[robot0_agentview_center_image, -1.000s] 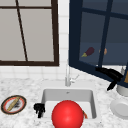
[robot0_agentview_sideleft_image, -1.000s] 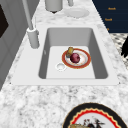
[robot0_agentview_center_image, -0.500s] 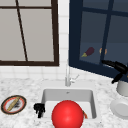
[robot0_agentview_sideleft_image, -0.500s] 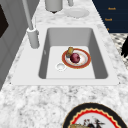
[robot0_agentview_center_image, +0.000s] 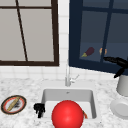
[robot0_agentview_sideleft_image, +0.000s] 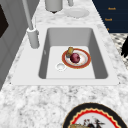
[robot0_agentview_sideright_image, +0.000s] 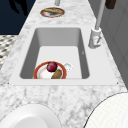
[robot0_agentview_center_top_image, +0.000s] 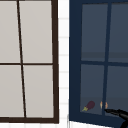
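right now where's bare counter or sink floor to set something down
Free: the counter between the patterned plate and the sink, and the sink floor's faucet-side half. Crowded: the red-rimmed plate holding food, and the right end with white plate and grey canister.

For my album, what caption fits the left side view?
Round red-rimmed plate holding a dark red fruit in the white sink.

We see flat, even light with no clear source and no glare anywhere. The pale counter (robot0_agentview_center_image: 22, 86) and sink (robot0_agentview_sideleft_image: 75, 35) read bright, and the sink walls carry only soft grey shading. The cabinet (robot0_agentview_center_image: 100, 32) stays dark, so the black right hand (robot0_agentview_center_image: 117, 63) barely separates from it. Every view is soft, with edges smeared. The ball (robot0_agentview_center_image: 67, 115) shows a faint lighter patch but casts no distinct shadow.
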